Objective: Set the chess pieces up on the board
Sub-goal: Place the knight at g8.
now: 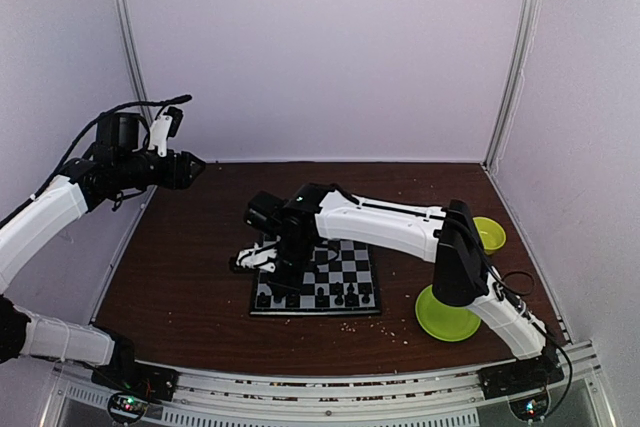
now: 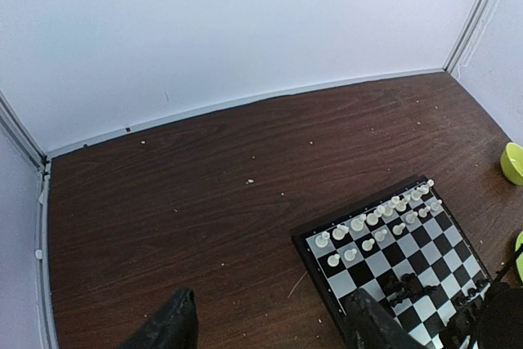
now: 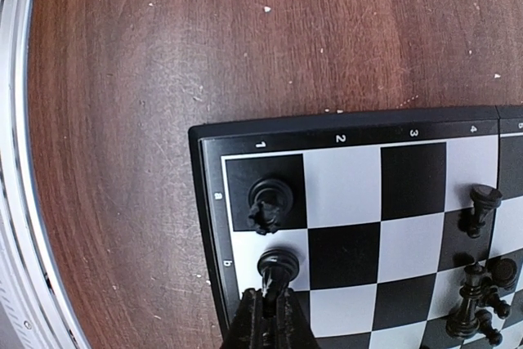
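Your right claw (image 3: pixel 270 298) is clenched to a narrow slit on a black back-row piece; the piece's round foot shows just past the fingertips, over a white square in the outermost column of the board (image 3: pixel 206 202); I cannot tell whether its foot rests on the square. One square ahead of the claw, in the corner, stands another black piece (image 3: pixel 270 204); to the claw's right a taller black piece (image 3: pixel 481 202) and a tight cluster of black pieces (image 3: pixel 478 296) stand well apart from it, with bare squares between. The board's thin black rim runs just left of the claw; past it lies open brown table (image 3: pixel 106 161), then the pale rail (image 3: pixel 16 202) at the table's edge. From above, a green plate (image 1: pixel 445 315) sits beyond the far side of the board from this claw.

Your left claw (image 2: pixel 270 300) is spread wide and holds nothing; it hangs high over the table, touching nothing. The white pieces (image 2: pixel 376 222) stand in two rows ahead and to its right; ahead and to its left the table runs bare to the wall.
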You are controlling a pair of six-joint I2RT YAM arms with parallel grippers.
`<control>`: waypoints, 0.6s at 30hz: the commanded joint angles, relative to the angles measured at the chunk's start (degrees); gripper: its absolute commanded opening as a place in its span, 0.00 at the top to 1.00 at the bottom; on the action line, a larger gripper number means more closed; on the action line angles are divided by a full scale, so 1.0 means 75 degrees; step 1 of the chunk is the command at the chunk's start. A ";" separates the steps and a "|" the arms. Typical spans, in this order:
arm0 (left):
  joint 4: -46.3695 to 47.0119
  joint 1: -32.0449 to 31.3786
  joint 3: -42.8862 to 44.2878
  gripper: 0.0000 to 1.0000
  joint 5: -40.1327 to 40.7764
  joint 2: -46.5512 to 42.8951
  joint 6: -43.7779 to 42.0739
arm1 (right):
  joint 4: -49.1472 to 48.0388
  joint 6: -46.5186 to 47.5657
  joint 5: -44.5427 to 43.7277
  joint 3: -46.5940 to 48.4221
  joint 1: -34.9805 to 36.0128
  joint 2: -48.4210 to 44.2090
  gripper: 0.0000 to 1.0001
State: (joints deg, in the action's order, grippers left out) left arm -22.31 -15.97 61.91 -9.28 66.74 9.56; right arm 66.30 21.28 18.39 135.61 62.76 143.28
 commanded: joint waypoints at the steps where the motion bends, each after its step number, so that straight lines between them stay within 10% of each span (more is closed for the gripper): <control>1: 0.0349 0.0008 0.0042 0.37 -0.0154 -0.0039 -0.0009 | 0.0191 0.0079 0.0138 0.0105 0.0116 0.0000 0.97; 18: 0.0337 0.0008 0.0034 0.37 -0.0182 -0.0002 -0.0009 | 0.0099 0.0035 -0.0136 0.0093 0.0151 -0.0060 0.87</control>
State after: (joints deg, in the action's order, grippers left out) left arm -22.31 -15.97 61.91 -9.72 66.76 9.56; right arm 66.96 21.65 18.59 135.61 63.53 143.26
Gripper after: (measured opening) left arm 0.628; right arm 0.115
